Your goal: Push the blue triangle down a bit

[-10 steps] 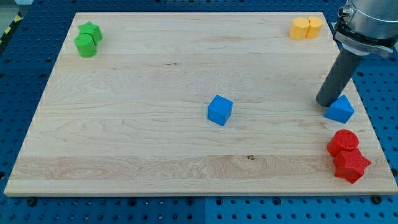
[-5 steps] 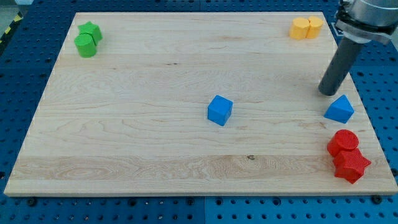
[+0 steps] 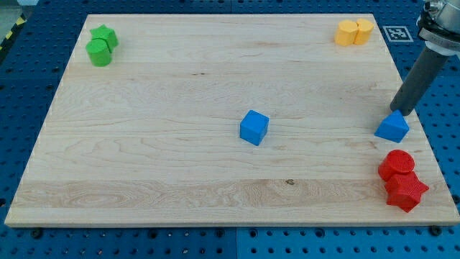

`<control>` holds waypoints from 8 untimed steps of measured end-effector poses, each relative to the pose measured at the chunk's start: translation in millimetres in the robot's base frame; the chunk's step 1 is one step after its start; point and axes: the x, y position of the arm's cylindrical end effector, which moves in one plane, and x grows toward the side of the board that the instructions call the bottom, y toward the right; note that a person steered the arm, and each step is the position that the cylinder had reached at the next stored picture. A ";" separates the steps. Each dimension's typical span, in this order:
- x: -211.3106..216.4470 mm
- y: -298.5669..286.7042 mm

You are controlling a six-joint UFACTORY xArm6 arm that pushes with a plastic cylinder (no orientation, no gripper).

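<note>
The blue triangle (image 3: 392,127) lies near the board's right edge, just above the red blocks. My tip (image 3: 397,111) stands right at the triangle's upper right corner, touching or nearly touching it; the dark rod slants up to the view's right. A blue cube (image 3: 254,127) sits at the middle of the board, far left of my tip.
A red cylinder (image 3: 397,165) and a red star-like block (image 3: 407,191) sit close below the blue triangle. Two yellow blocks (image 3: 354,32) are at the top right. Two green blocks (image 3: 101,45) are at the top left. The wooden board's right edge (image 3: 420,126) runs beside my tip.
My tip moved from the triangle's upper left, slid away toward the back, then swung right to its upper right corner. The blue triangle and the other blocks have not moved.
</note>
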 end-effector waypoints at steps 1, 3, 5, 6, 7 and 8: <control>5.3 0.0; 14.1 -0.4; 18.5 -18.7; 18.7 -19.9; 18.7 -19.9; 20.0 -19.9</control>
